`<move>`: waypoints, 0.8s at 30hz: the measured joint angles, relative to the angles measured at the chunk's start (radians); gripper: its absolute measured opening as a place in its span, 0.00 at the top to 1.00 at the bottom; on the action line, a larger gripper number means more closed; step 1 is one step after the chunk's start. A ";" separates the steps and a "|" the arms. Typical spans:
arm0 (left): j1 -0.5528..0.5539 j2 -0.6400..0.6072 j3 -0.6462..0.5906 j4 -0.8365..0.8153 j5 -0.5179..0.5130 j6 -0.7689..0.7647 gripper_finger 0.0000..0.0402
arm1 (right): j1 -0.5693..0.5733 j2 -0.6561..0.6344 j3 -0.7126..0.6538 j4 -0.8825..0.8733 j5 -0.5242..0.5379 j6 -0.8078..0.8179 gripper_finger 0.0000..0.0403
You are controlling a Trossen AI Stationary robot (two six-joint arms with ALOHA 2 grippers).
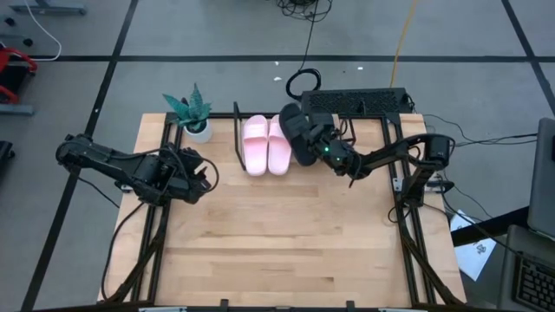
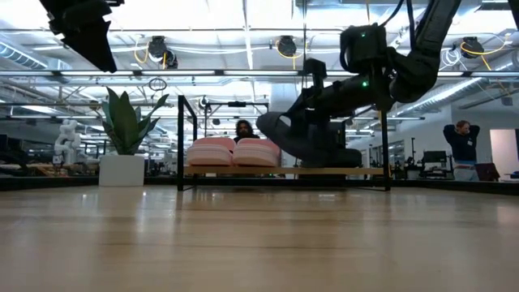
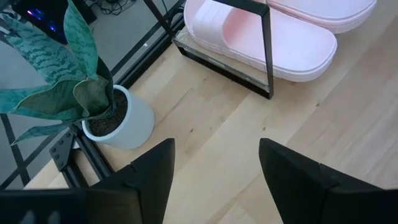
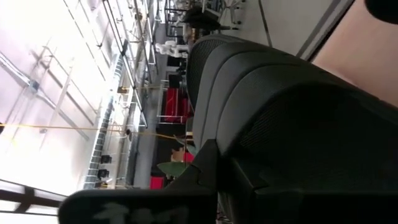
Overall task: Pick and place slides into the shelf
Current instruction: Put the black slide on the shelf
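Step in hand: the right tool (image 1: 314, 141), pinching a black slide (image 1: 295, 132), is carrying it to the shelf (image 1: 237, 139) at the far edge of the surface (image 1: 277, 243).
Doing it well: in my judgement, bring the slide down level, sole flat to the board, just beside the pink pair and parallel to it; in the low view it hangs tilted above the board, so level it before release and keep it off the wire end frames.
Left tool: the left tool (image 1: 201, 179) is spread, holding nothing, near the left edge of the surface, close to the potted plant (image 1: 192, 114).
Shelf contents: two pink slides (image 1: 265, 144) side by side at its left end; another black slide seems to sit further right, partly hidden.
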 joint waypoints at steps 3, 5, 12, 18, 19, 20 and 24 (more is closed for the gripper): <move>0.000 0.000 0.000 0.008 0.000 0.002 0.41 | 0.000 0.016 0.000 0.015 0.001 0.012 1.00; 0.000 0.000 0.000 0.009 0.002 0.002 0.41 | 0.000 0.022 0.000 0.034 0.002 0.012 1.00; 0.000 0.000 0.000 0.010 0.008 0.005 0.41 | -0.021 0.023 0.000 0.080 0.001 -0.037 1.00; 0.000 0.000 0.000 0.010 0.011 0.005 0.41 | -0.027 0.024 -0.007 0.065 -0.001 -0.026 1.00; 0.000 0.000 0.000 0.010 0.011 0.005 0.41 | -0.027 0.024 -0.012 0.065 0.000 -0.020 1.00; 0.000 0.000 0.000 0.010 0.011 0.005 0.41 | -0.027 0.023 -0.016 0.065 0.002 -0.014 1.00; 0.000 0.000 0.000 0.010 0.011 0.020 0.41 | -0.027 0.023 -0.030 0.066 0.004 0.006 1.00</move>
